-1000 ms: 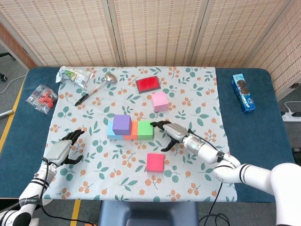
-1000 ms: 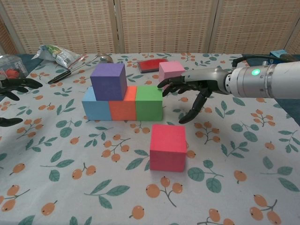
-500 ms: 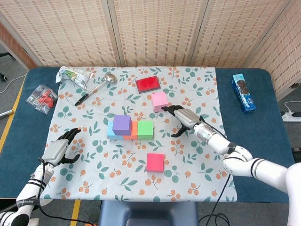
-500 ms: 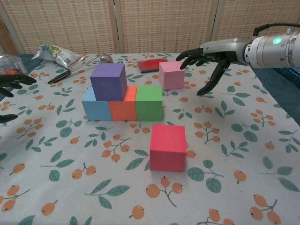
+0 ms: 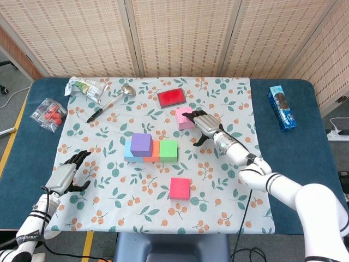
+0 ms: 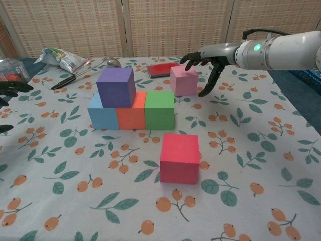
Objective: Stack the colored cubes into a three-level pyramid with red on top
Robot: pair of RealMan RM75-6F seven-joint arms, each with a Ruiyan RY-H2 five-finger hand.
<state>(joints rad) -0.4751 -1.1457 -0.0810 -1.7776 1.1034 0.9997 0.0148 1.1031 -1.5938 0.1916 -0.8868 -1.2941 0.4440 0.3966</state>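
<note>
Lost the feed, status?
Right hand open over pink cube, no grip yet. Left hand open, idle. Purple cube on second level. Nothing in the way.

Right hand (image 5: pixel 203 124) reaches out mid-table, fingers spread and arched downward, holding nothing. Left hand (image 5: pixel 66 176) hovers near the table's left edge, fingers loosely apart.

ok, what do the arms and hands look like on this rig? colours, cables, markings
Right hand: black fingers on a silver-grey metal palm. Its forearm is a glossy white cylinder with a lit green dot and a thin black cable arching over the wrist. Left hand: same black fingers, grey back, white arm with black bands at the wrist.
</note>
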